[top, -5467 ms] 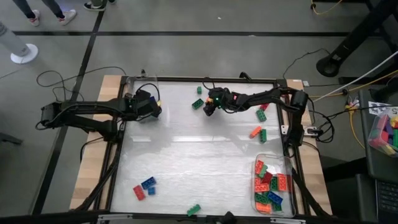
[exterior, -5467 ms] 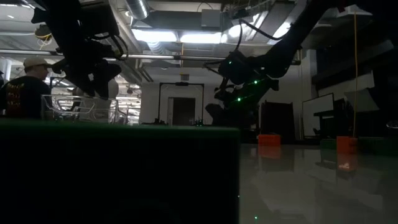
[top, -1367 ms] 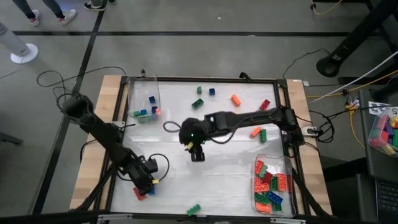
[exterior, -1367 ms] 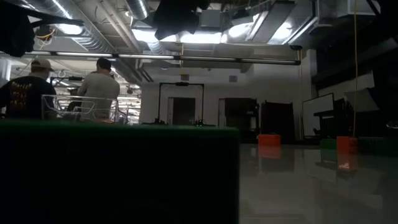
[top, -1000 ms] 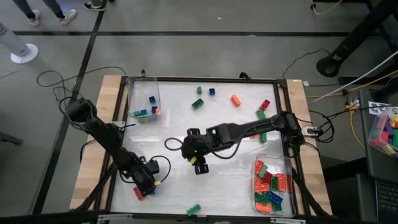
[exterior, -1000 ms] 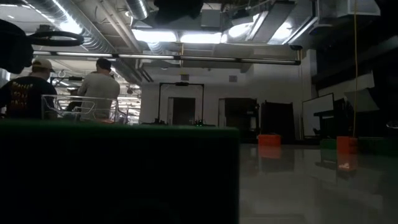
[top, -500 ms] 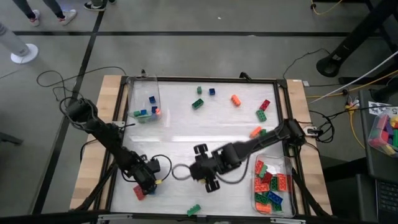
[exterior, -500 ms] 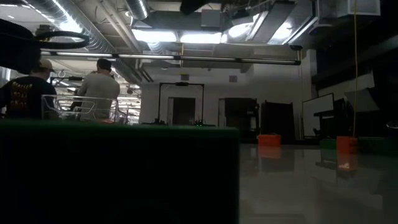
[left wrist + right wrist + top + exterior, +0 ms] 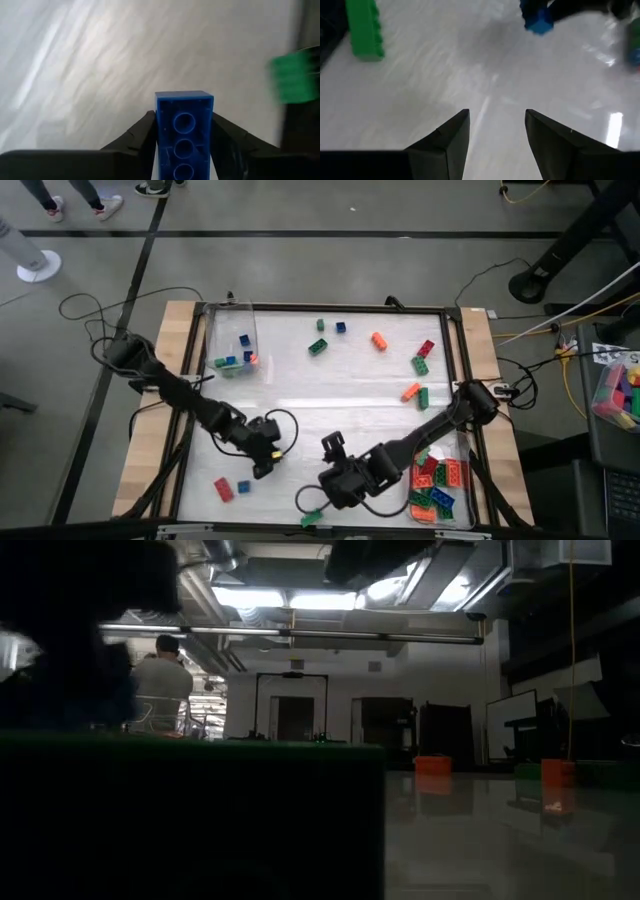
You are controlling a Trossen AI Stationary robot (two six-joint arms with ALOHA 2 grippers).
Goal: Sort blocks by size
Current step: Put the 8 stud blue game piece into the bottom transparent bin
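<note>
Left hand grips a long blue block lifted at the surface's seven o'clock; carry it level to the open, empty right hand near the green block, which takes it over for the tray at five.

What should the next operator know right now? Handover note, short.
Left gripper: shut on a long blue block, lifted over the table's near-left area.
Right gripper: open, empty, raised at the near edge, heading toward the left gripper to take the blue block.
Done: near-right tray holds a pile of long blocks; far-left tray holds a few small ones.
Left: red block and small blue one near-left; several loose far and right, including an orange one.
</note>
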